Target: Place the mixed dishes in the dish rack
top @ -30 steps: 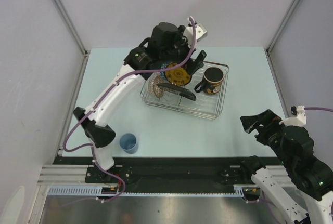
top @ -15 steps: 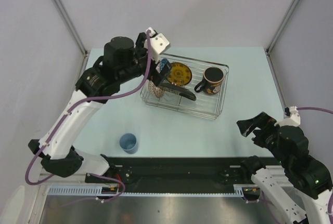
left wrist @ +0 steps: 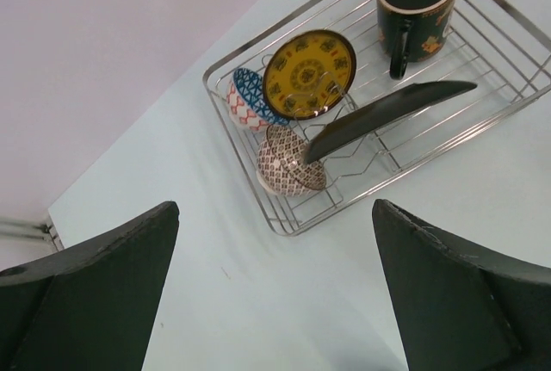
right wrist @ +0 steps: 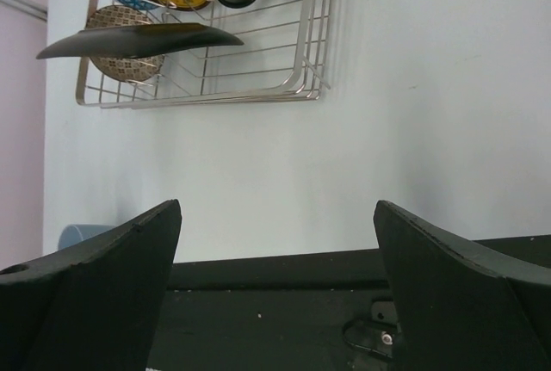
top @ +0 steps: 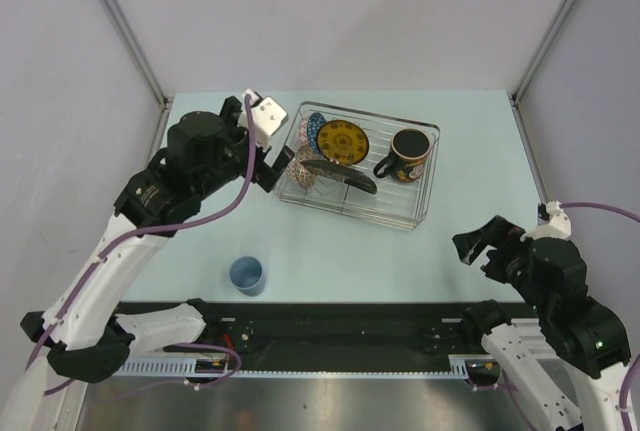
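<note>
The left arm and right arm wear white curved shells between black joint housings. A purple cable trails along each. A white camera block sits just behind the left tool; both it and the right tool end in broad, matte black wedge fingers.

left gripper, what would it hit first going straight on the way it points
Probably nothing near: it points nearly level and would pass over the dish rack towards the wall beyond; depth is unclear.
</note>
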Motion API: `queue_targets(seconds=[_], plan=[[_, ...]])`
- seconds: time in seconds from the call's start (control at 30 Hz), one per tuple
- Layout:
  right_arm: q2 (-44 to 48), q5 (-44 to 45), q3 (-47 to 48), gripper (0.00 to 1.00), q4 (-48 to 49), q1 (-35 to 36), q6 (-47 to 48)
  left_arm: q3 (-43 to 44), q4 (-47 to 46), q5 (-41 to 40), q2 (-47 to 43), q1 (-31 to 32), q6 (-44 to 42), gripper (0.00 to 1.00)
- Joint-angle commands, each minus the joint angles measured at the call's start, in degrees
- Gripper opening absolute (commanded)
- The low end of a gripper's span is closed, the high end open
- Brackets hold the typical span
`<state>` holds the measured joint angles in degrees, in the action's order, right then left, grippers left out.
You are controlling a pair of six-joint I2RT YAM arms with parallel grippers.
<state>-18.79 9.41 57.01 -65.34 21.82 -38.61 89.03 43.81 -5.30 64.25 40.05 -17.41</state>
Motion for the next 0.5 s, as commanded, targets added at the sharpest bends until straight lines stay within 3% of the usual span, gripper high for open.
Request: queue_targets(seconds=[0.0, 0.47], plan=[[-1.8, -2.8, -0.4, 1.0, 1.3, -2.2, 4.5, -3.9, -1.4, 1.8, -4.7, -3.4, 1.3, 1.0], [-6.6, -11.3, -2.1, 1.0, 10.3, -3.2, 7.7, -10.5, 2.7, 3.8, -13.3, -10.8, 1.6, 1.0]])
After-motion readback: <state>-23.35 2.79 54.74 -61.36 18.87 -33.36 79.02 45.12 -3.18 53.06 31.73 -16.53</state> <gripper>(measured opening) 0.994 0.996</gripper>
